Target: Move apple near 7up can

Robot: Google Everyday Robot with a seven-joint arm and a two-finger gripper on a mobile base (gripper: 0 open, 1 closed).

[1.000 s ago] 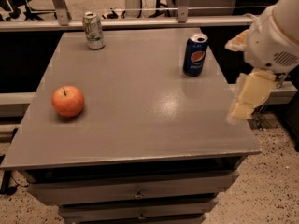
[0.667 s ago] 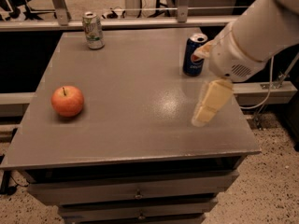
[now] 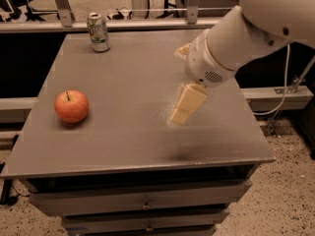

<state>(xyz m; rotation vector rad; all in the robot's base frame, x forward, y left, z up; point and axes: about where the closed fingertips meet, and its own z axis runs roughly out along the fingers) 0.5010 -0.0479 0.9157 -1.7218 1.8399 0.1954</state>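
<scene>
Camera view looks down on a grey table [image 3: 133,73] with drawers [image 3: 142,200] beneath its front edge. The apple [image 3: 72,106], orange-red with a short stem, sits upright near the left edge of the tabletop, about halfway between front and back. The 7up can [image 3: 98,32] stands upright at the far left corner, well apart from the apple and almost straight behind it. A bulky white arm [image 3: 236,38] reaches in from the upper right across the right half of the table. At its end the cream-coloured gripper [image 3: 178,117] points down and to the left over the middle of the tabletop, right of centre, and seems to hang well above the surface, with a dark shadow nearer the front edge. It holds nothing, and it is wide open, though it shows as one pale block from this side. The gripper is well apart from both the apple and the can. A speckled floor [image 3: 290,191] shows at the lower right.
</scene>
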